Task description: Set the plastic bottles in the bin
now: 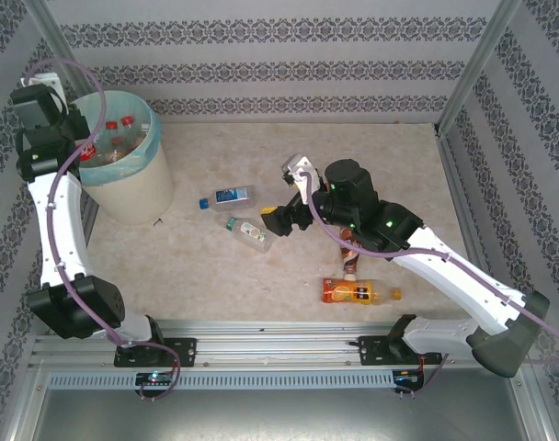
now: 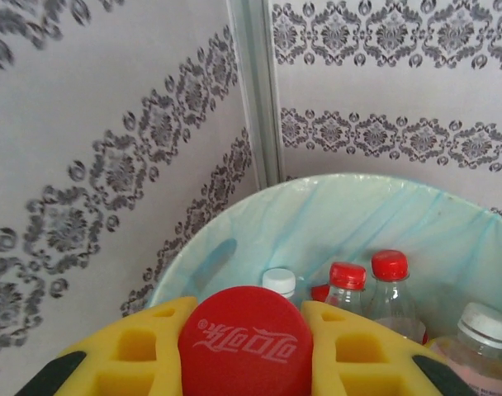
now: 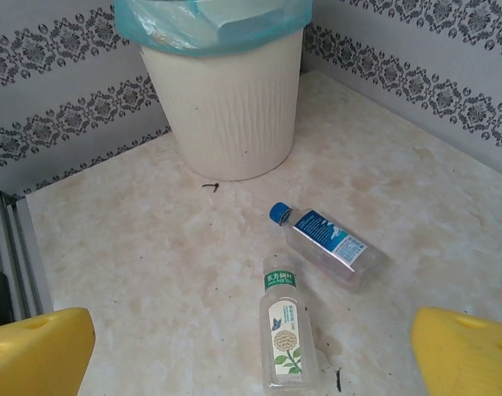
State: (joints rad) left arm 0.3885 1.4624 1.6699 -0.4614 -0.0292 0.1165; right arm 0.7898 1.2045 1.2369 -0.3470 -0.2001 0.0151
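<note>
Red-capped bottle, cap pointing back between clamped left jaws; right jaws apart.

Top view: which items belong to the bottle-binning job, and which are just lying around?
Job:
- bin
- bottles already inside it
- red-capped bottle, gripped in the left tool
- blue-capped bottle
- green-labelled bottle
- orange bottle
- brown bottle, partly hidden

Lying about:
- small dark scrap by the bin's base
</note>
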